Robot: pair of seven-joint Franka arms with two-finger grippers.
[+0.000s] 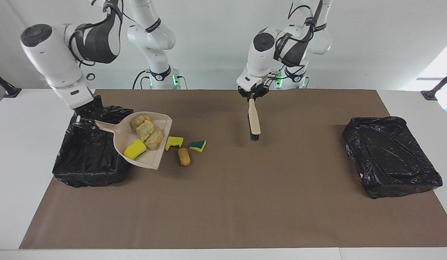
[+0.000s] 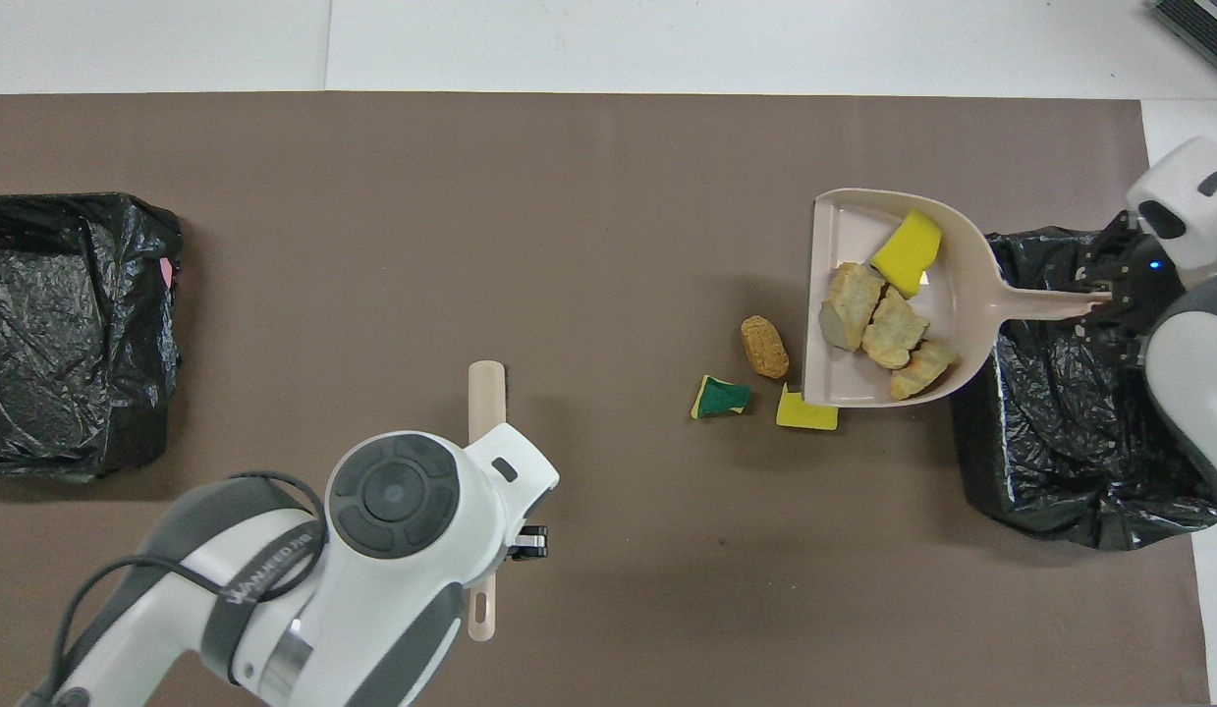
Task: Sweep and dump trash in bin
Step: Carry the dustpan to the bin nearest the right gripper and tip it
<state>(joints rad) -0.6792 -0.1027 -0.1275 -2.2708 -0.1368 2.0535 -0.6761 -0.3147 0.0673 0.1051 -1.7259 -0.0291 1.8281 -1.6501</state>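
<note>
Right claw [image 1: 80, 121] pinched dustpan [image 1: 156, 159] handle, pan up over bin [image 1: 90, 169] edge at right arm's end of desk [image 1: 223, 216]. Four trash [image 1: 145, 130] pcs in pan. Three loose scraps [image 1: 184, 156] on desk at pan's 3 o'clock in facing view. Left claw [image 1: 252, 96] clamped on brush [image 1: 254, 122], raised over mid-desk. Second bin [image 1: 389, 155] at left arm's end.
</note>
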